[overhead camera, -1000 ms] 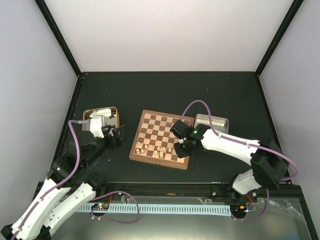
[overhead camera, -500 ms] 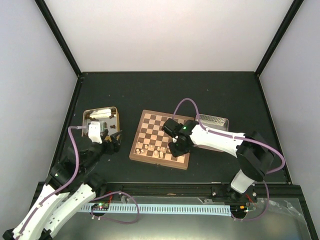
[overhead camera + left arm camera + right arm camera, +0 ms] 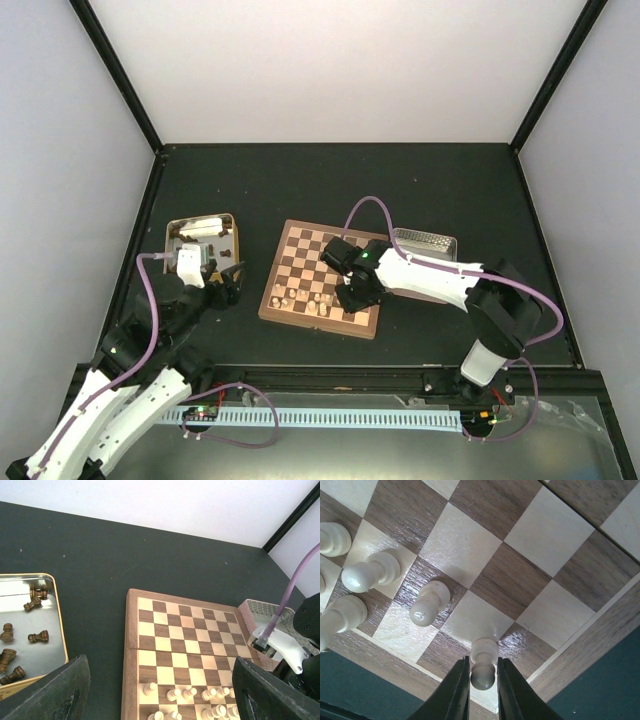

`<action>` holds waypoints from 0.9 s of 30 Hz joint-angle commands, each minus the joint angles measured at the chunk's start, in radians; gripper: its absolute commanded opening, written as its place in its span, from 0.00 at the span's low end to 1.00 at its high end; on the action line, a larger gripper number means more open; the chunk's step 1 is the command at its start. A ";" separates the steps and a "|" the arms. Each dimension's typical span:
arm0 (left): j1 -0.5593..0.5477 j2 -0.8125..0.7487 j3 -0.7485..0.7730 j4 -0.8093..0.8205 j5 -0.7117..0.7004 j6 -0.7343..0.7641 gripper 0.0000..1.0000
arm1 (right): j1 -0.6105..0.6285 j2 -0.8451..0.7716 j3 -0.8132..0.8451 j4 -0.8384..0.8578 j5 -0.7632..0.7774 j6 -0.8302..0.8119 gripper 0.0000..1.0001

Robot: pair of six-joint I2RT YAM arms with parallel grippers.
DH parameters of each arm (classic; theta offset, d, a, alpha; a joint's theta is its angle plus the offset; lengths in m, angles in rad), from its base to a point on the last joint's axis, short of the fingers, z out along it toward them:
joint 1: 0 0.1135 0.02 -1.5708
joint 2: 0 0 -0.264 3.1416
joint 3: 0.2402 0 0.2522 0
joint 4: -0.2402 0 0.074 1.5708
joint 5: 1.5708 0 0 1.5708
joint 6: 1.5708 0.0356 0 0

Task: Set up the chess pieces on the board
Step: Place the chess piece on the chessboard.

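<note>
Pale pawn (image 3: 482,667) now held over chessboard (image 3: 520,580) near its corner, right between right gripper (image 3: 483,659) fingers; jaws still closed on it, so this white piece not yet placed. Left gripper (image 3: 160,660) wide, empty; dark pieces (image 3: 37,636) wait in tin (image 3: 55,615) to its left

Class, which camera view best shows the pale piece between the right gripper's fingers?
The right wrist view: the pale piece is held near the board's corner, between the fingers. In the top external view the right gripper hides it; in the left wrist view I cannot pick it out.
</note>
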 commanded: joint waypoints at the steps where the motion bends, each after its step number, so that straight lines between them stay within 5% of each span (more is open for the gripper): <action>1: 0.004 -0.013 0.000 -0.012 -0.012 0.008 0.80 | 0.007 0.014 0.019 0.013 0.015 -0.002 0.16; 15: 0.005 -0.014 -0.001 -0.013 -0.016 0.007 0.80 | 0.008 0.024 0.005 0.072 0.037 0.005 0.08; 21: 0.005 -0.018 -0.003 -0.012 -0.019 0.004 0.80 | 0.007 0.031 0.000 0.072 0.057 0.005 0.13; 27: 0.005 -0.016 -0.003 -0.013 -0.019 0.005 0.80 | 0.008 -0.022 0.007 0.087 0.039 0.013 0.28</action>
